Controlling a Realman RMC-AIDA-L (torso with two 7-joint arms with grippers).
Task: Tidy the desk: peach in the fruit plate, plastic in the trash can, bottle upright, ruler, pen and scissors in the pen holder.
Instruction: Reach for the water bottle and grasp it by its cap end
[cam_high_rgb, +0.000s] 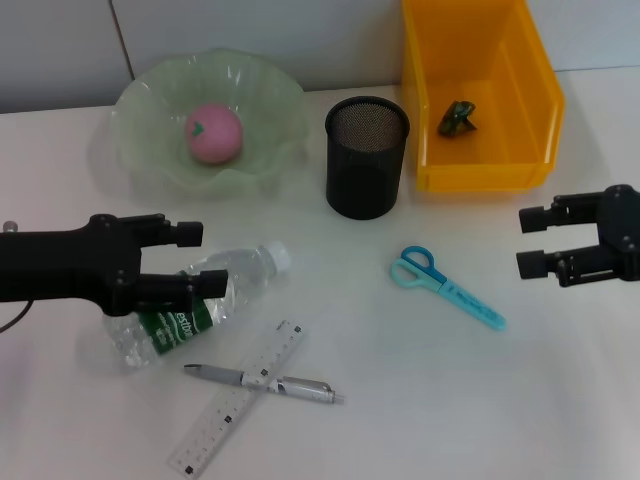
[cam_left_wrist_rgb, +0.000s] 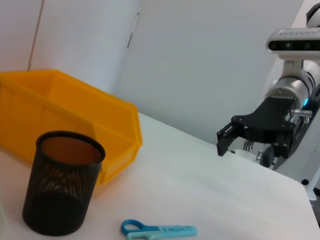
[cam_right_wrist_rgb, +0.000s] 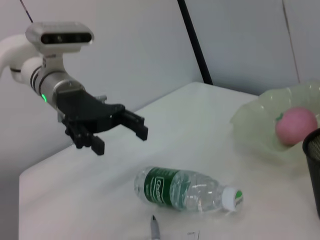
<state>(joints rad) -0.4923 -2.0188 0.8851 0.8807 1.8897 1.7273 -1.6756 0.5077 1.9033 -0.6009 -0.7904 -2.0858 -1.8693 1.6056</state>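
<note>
pale green and ruffled like frosted glass, the fruit plate (cam_high_rgb: 150, 125) is sitting at the back left of the white desk (cam_high_rgb: 400, 400), and the round pink peach (cam_high_rgb: 213, 133) is already lying in its hollow. beside it, the pen holder (cam_high_rgb: 366, 157) is standing upright, a black wire-mesh cylinder. just to its right is the trash can (cam_high_rgb: 520, 120), a glossy yellow plastic bin with a crumpled bit of dark green plastic (cam_high_rgb: 459, 118) lying on its floor.

the bottle (cam_high_rgb: 200, 300) is lying on its side near the front left, clear ribbed plastic with a green label and a white cap pointing toward the pen holder. the left gripper (cam_high_rgb: 190, 262) is hovering right over it, matte black, its two fingers spread apart with nothing between them; from the right wrist view it is plainly above the bottle, not touching.

in front of the bottle, the ruler (cam_high_rgb: 238, 397) is lying flat, a pale translucent strip on a diagonal, and the pen (cam_high_rgb: 265, 382), silver and slim, is lying across it. the scissors (cam_high_rgb: 444, 286) are resting closed to the right of centre, light blue plastic with looped handles toward the pen holder.

the right gripper (cam_high_rgb: 530, 242) is hanging above the desk at the right edge, below the trash can, fingers parted and gripping nothing.
</note>
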